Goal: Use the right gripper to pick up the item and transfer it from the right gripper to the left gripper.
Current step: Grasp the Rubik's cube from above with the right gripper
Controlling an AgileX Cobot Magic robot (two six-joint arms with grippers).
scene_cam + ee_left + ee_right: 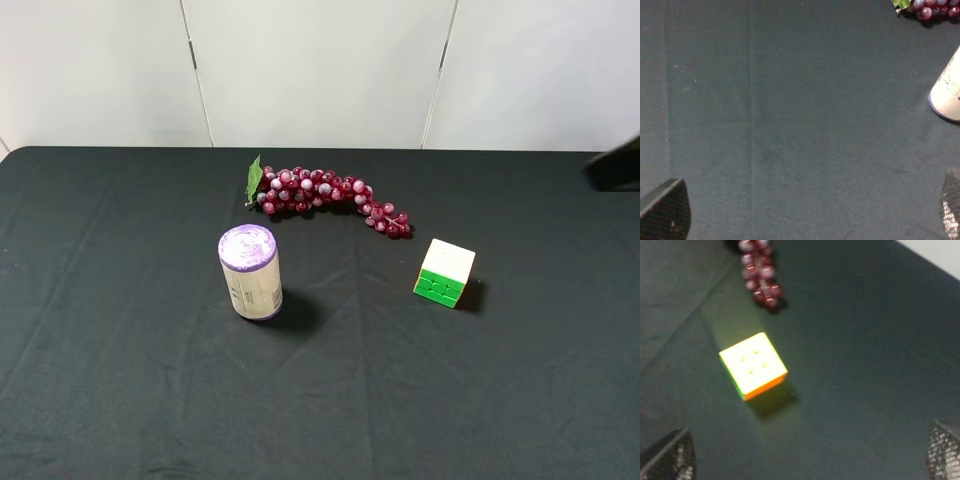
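Cube [445, 272]: white top, green side.

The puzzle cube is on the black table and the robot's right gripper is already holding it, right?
Not quite. The puzzle cube is on the black table, but the right gripper is not holding it. The right wrist view shows the gripper open, with the cube lying untouched on the cloth ahead of it.

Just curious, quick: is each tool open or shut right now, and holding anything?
Left tool: open, empty.
Right tool: open, empty; cube not yet grasped.
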